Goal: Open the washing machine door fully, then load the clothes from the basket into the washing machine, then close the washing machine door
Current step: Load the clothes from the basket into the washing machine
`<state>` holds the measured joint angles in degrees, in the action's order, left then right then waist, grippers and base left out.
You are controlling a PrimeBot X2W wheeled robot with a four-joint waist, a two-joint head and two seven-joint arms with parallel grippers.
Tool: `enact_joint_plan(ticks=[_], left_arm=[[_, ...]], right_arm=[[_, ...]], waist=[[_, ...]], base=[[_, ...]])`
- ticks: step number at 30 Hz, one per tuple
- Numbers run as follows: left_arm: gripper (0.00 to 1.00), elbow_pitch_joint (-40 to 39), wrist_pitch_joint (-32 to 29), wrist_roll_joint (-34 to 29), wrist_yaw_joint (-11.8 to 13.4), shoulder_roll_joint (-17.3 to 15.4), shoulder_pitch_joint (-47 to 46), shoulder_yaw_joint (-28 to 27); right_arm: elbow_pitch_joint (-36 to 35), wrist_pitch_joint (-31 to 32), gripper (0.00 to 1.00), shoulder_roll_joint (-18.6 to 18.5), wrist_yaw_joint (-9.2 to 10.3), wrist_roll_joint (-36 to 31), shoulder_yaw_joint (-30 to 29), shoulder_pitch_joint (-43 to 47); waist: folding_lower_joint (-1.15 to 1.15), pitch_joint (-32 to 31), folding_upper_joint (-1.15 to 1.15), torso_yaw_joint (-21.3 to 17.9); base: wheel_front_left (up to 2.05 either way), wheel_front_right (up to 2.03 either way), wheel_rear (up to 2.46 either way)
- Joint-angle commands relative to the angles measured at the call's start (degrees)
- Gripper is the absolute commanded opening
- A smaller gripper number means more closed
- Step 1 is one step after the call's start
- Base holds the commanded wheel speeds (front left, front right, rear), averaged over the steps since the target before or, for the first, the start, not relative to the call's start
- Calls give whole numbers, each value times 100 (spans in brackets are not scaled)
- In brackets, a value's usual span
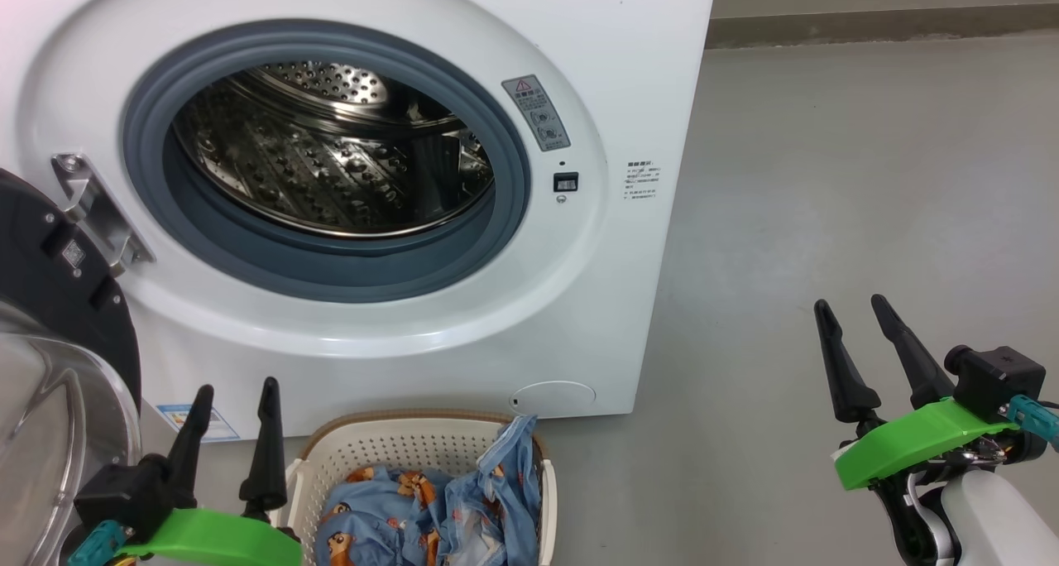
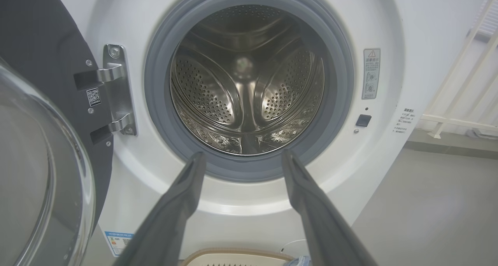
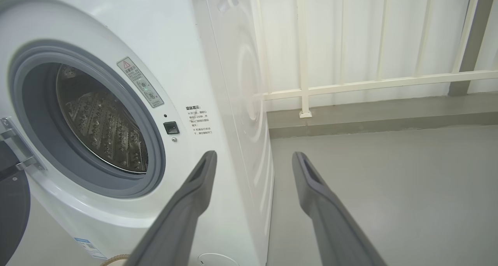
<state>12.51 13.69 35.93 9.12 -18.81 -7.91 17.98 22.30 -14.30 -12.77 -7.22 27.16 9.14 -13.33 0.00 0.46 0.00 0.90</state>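
Your left hand (image 1: 236, 388) stood wide, with nothing between its fingers. Your right hand (image 1: 850, 303) was just as wide and just as empty.

Just beside the left hand, on its right, sat the basket (image 1: 397, 422). The clothes (image 1: 430, 516) were heaped inside it, one fold draped over the rim, and none had been lifted yet. On that hand's left hung the washing machine door (image 1: 58, 301), swung out with its glossy glass inner side showing. I judged the opening step done, or very nearly.

Ahead of the left fingertips gaped the washing machine (image 1: 629, 94), its drum (image 1: 331, 160) bare. So all the loading was left to do, and the closing after it. The right hand hovered well apart from the basket, over bare floor (image 1: 827, 177) off the machine's right corner.

The left wrist view looked straight into the drum to its back wall and showed the hinge (image 2: 116, 87) plainly, but gave you only a sliver of the basket's rim. The head view gave you the basket's contents. The right wrist view added the machine's side panel and a white railing (image 3: 303, 91) beyond it.
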Motion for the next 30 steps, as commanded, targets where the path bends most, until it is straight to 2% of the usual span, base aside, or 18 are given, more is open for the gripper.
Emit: enact_joint_plan(ticks=[1, 30], left_arm=[[100, -130, 45, 36, -9, -175, -210, -208], [100, -94, 65, 96, 29, -183, -255, -157]], right_arm=[[-114, -70, 100, -53, -26, -18, 97, -135], [-91, -70, 100, -72, -26, 8, 147, -200]], waist=[[0, 1, 0, 0], [0, 91, 0, 13]], base=[[5, -5, 0], [0, 0, 0]])
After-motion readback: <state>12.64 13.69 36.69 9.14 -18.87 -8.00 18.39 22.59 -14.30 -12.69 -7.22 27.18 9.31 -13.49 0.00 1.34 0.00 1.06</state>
